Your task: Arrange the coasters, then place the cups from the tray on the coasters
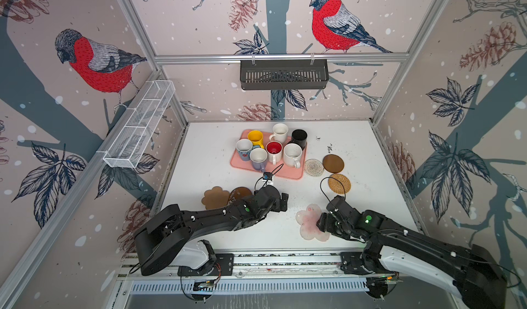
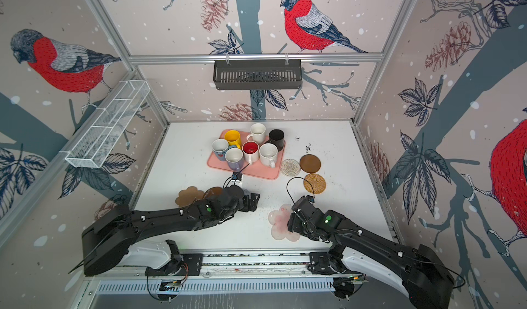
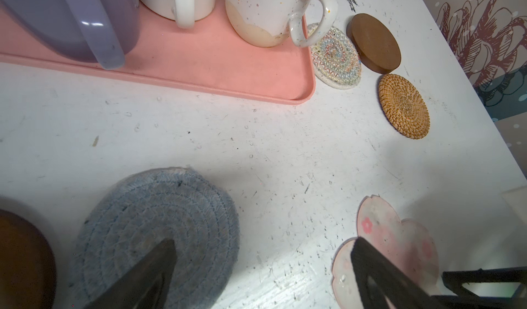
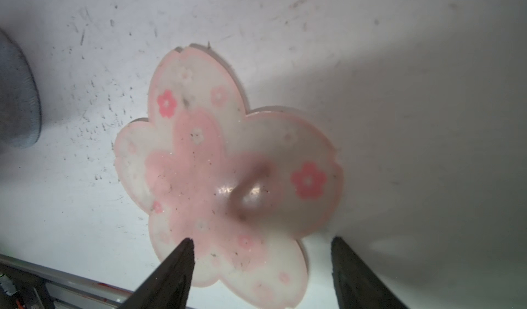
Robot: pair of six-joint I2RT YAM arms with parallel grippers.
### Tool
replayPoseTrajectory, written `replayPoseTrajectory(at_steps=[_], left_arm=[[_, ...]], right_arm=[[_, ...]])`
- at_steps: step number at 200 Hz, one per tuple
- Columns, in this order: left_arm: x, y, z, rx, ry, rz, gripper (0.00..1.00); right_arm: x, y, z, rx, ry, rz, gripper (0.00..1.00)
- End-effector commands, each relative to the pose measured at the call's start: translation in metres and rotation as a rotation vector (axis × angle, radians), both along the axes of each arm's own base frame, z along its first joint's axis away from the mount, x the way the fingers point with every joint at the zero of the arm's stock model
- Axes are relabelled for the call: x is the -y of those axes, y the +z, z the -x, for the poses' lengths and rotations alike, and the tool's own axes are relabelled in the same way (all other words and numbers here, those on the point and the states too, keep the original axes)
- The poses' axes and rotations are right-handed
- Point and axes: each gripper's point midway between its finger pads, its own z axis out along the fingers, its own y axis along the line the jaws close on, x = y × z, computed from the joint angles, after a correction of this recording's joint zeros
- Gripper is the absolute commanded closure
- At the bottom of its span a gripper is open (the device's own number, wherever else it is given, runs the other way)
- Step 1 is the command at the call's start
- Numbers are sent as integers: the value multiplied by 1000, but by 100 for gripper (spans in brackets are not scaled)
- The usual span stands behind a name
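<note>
Directly beneath the open right gripper (image 4: 262, 242) lies the flower coaster (image 4: 216, 165); the left gripper (image 3: 263, 242), jaws wide, overhangs the grey-blue coaster (image 3: 156, 207).

Both top views are bright and even, sharp mid-frame, straight rails (image 1: 279, 58) bowing toward the corners. My arms (image 1: 199, 222) throw soft shadows on the white table (image 1: 205, 162). In my right wrist view the flower coaster (image 4: 199, 156) looks hazy, with small glare spots; my fingers (image 4: 171, 276) blur darkly.
</note>
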Motion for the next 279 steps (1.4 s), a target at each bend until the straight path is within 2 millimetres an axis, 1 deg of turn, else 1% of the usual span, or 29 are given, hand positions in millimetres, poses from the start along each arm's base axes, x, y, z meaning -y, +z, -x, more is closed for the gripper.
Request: replayPoseTrajectory(at_steps=[1, 50, 112, 145, 154, 169, 180, 191, 201, 216, 225, 243, 279], left_arm=[[-5, 6, -4, 25, 22, 2, 4], [-16, 11, -4, 46, 44, 4, 4], [-31, 13, -1, 57, 67, 2, 4], [-40, 15, 1, 60, 72, 3, 4], [-41, 14, 4, 55, 62, -3, 6], [-35, 15, 9, 45, 2, -4, 16], [-26, 16, 17, 32, -74, 6, 25], [-16, 15, 26, 0, -137, 30, 31], [-7, 14, 35, -36, -187, 62, 39], [2, 11, 46, -73, -236, 89, 46], [6, 10, 51, -84, -253, 97, 48], [14, 7, 62, -120, -291, 125, 49], [21, -5, 81, -200, -343, 181, 43]], right_arm=[[-10, -1, 2, -20, -26, -49, 24], [-24, 3, -3, -9, -23, -98, 24], [-52, 13, -16, 4, -1, -179, 25], [-58, 14, -26, 6, 4, -188, 25], [-59, 14, -30, 8, 5, -185, 25], [-60, 17, -37, 18, 9, -183, 25], [-61, 19, -42, 27, 8, -181, 25], [-61, 20, -46, 35, 10, -179, 25], [-60, 21, -50, 41, 6, -178, 25], [-61, 22, -54, 47, 9, -183, 25], [-61, 22, -55, 50, 10, -187, 25], [-63, 21, -57, 50, 15, -195, 25], [-63, 20, -58, 50, 28, -196, 25]])
